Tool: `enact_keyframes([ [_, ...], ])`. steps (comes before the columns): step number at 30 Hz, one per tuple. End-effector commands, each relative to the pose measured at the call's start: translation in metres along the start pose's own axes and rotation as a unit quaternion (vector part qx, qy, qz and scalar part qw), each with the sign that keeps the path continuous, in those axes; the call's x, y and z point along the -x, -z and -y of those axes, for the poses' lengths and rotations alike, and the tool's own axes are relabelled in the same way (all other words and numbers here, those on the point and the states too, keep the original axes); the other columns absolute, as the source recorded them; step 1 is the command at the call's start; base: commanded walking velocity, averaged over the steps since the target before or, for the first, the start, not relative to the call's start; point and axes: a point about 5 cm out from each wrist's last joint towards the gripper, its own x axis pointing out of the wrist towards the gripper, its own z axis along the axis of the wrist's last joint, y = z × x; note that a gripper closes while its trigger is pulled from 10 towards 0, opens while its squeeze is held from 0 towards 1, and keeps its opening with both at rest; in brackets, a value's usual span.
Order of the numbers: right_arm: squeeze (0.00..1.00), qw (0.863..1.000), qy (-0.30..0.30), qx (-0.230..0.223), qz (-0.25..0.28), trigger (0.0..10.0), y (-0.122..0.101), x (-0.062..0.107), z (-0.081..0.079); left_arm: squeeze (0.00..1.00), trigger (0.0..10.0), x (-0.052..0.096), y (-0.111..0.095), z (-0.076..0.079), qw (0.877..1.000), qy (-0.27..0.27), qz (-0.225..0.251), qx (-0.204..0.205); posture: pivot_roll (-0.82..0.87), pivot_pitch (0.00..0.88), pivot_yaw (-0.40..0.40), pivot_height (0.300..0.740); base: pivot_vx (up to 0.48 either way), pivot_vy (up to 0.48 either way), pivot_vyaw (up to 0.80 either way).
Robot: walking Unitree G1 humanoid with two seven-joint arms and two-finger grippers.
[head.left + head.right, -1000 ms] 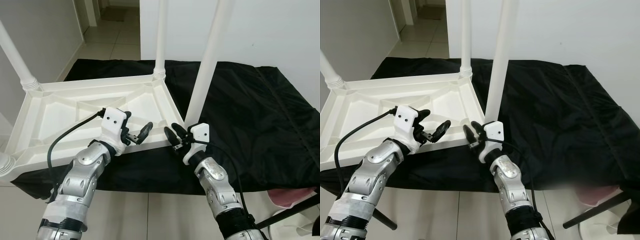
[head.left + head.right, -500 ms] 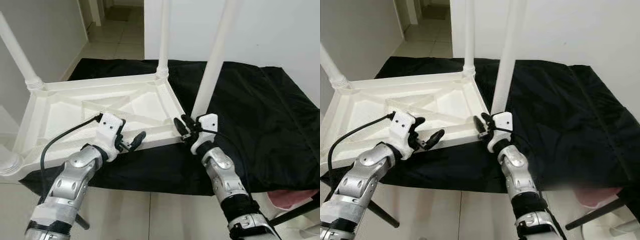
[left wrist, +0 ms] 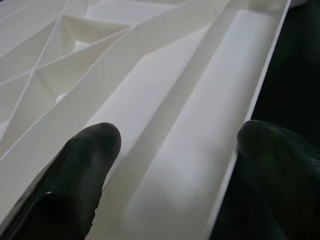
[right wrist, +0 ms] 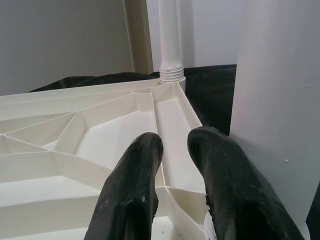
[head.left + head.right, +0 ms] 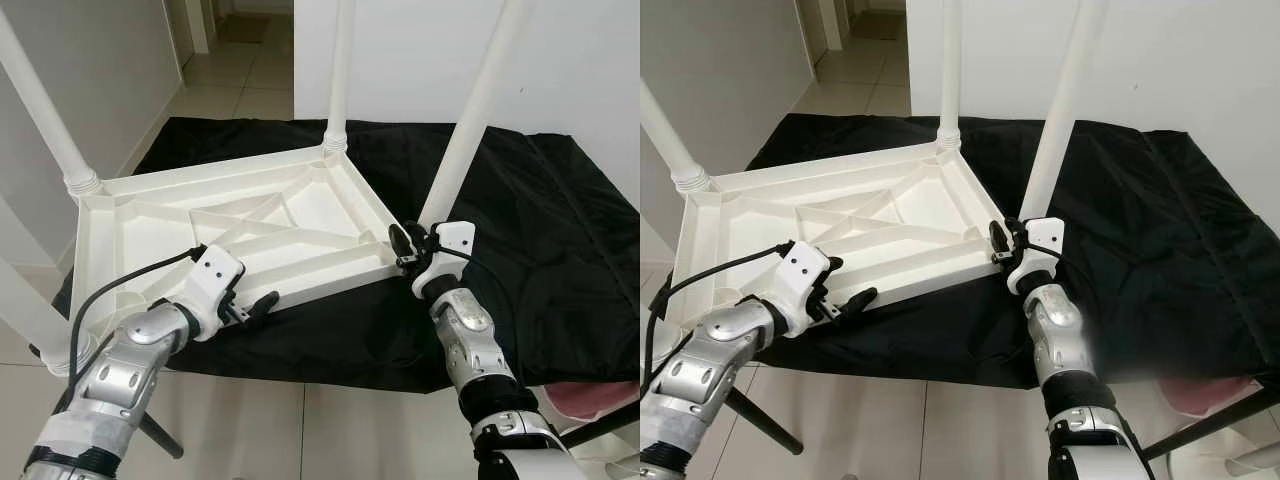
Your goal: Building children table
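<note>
Upside down on the black-draped tabletop (image 5: 520, 240) lies the white children's table (image 5: 230, 240), its ribbed underside facing up and its legs standing in the air; the near right leg (image 5: 470, 120) rises from the near right corner, the far leg (image 5: 341, 70) from the far corner, and two more legs (image 5: 45, 110) stand on the left; compared with a second ago the piece sits turned, its near right corner swung farther right and away from the robot, though part of that shift may come from the head camera moving; the right gripper (image 5: 1002, 243), which was already at that corner with its fingers close together, has moved along with it and now sits at the corner beside the base of the near right leg, its fingers drawn close together over the rim, seemingly pinching the thin edge wall, though actual contact is hard to confirm; the left gripper (image 5: 250, 305) has drawn back along the near rim, and its wrist view shows the fingers (image 3: 75, 175) parted, straddling the edge without clamping it; judging from this, all legs look fitted, and the robot seems to be taking hold of the frame to reposition or turn it over.
</note>
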Motion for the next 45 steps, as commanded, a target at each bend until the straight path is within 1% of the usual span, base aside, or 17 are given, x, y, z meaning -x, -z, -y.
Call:
enact_keyframes([
  [1,0.0,1.0,0.023,-0.004,0.009,10.0,-0.003,0.0,0.01,0.0,10.0,0.001,0.005,-0.002,1.0,0.01,-0.015,-0.006,0.05,0.03,0.025,0.74,0.0,0.0,0.0],
  [8,0.0,1.0,0.019,-0.004,0.017,10.0,-0.004,-0.003,0.006,0.0,10.0,0.002,0.005,0.002,0.999,0.032,-0.019,-0.005,0.05,0.028,0.024,0.74,0.0,0.0,0.0],
  [10,0.0,1.0,0.017,-0.009,0.017,10.0,-0.002,-0.003,0.003,0.0,10.0,0.003,0.002,0.009,0.999,0.054,-0.005,-0.002,0.05,0.029,0.017,0.74,0.0,0.0,0.0],
  [11,0.0,1.0,0.016,-0.01,0.017,10.0,-0.001,-0.004,0.002,0.0,10.0,0.002,0.0,0.012,0.998,0.061,0.005,0.01,0.05,0.031,0.013,0.74,0.0,0.0,0.0],
  [16,0.0,1.0,0.011,-0.012,0.015,10.0,0.0,-0.004,-0.001,0.0,10.0,0.002,-0.009,0.014,0.997,0.074,0.028,0.023,0.05,0.031,0.0,0.74,0.0,0.0,0.0],
  [17,0.0,1.0,0.008,-0.013,0.015,10.0,0.0,-0.005,-0.003,0.0,10.0,0.002,-0.015,0.017,0.995,0.084,0.043,0.036,0.05,0.031,0.0,0.74,0.0,0.0,0.0],
  [20,0.0,1.0,0.006,-0.013,0.015,10.0,0.0,-0.006,-0.003,0.0,10.0,0.003,-0.019,0.018,0.993,0.091,0.054,0.046,0.05,0.031,-0.002,0.74,0.0,0.0,0.0],
  [26,0.0,1.0,-0.012,-0.013,0.018,10.0,-0.001,-0.006,-0.009,0.0,10.0,0.001,-0.007,0.024,0.995,0.101,0.017,0.016,0.05,0.03,-0.011,0.74,0.0,0.0,0.0],
  [27,0.0,1.0,-0.012,-0.013,0.018,10.0,-0.001,-0.006,-0.009,0.0,10.0,0.001,-0.007,0.024,0.995,0.101,0.017,0.016,0.05,0.03,-0.011,0.74,0.0,0.0,0.0],
  [28,0.0,1.0,-0.017,-0.013,0.018,10.0,0.0,-0.006,-0.011,0.0,10.0,0.001,-0.001,0.027,0.994,0.105,0.004,0.014,0.05,0.026,-0.011,0.74,0.0,0.0,0.0],
  [30,0.0,1.0,-0.017,-0.013,0.018,10.0,0.0,-0.006,-0.011,0.0,10.0,0.001,-0.001,0.027,0.994,0.105,0.004,0.014,0.05,0.026,-0.011,0.74,0.0,0.0,0.0],
  [31,0.0,1.0,-0.021,-0.013,0.016,10.0,0.002,-0.005,-0.013,0.0,10.0,-0.001,0.01,0.028,0.995,0.099,-0.02,0.009,0.04,0.022,-0.012,0.74,0.0,0.0,0.0],
  [33,0.0,1.0,-0.022,-0.012,0.015,10.0,0.002,-0.004,-0.014,0.0,10.0,-0.001,0.013,0.028,0.995,0.096,-0.027,0.007,0.04,0.022,-0.012,0.74,0.0,0.0,0.0],
  [36,0.0,1.0,-0.021,-0.013,0.015,10.0,0.003,-0.004,-0.014,0.0,10.0,-0.002,0.017,0.026,0.995,0.088,-0.041,0.013,0.04,0.02,-0.01,0.74,0.0,0.0,0.0],
  [38,0.0,1.0,-0.023,-0.013,0.015,10.0,0.003,-0.004,-0.015,0.0,10.0,-0.003,0.022,0.02,0.996,0.068,-0.053,0.019,0.04,0.02,-0.01,0.74,0.0,0.0,0.0],
  [44,0.0,1.0,-0.023,-0.015,0.014,10.0,0.004,-0.004,-0.016,0.0,10.0,-0.003,0.027,0.011,0.997,0.042,-0.07,0.0,0.04,0.017,-0.009,0.74,0.0,0.0,0.0],
  [45,0.0,1.0,-0.023,-0.015,0.013,10.0,0.004,-0.004,-0.016,0.0,3.5,-0.004,0.026,0.01,0.997,0.038,-0.068,0.006,0.04,0.017,-0.009,0.74,0.0,0.0,0.0],
])
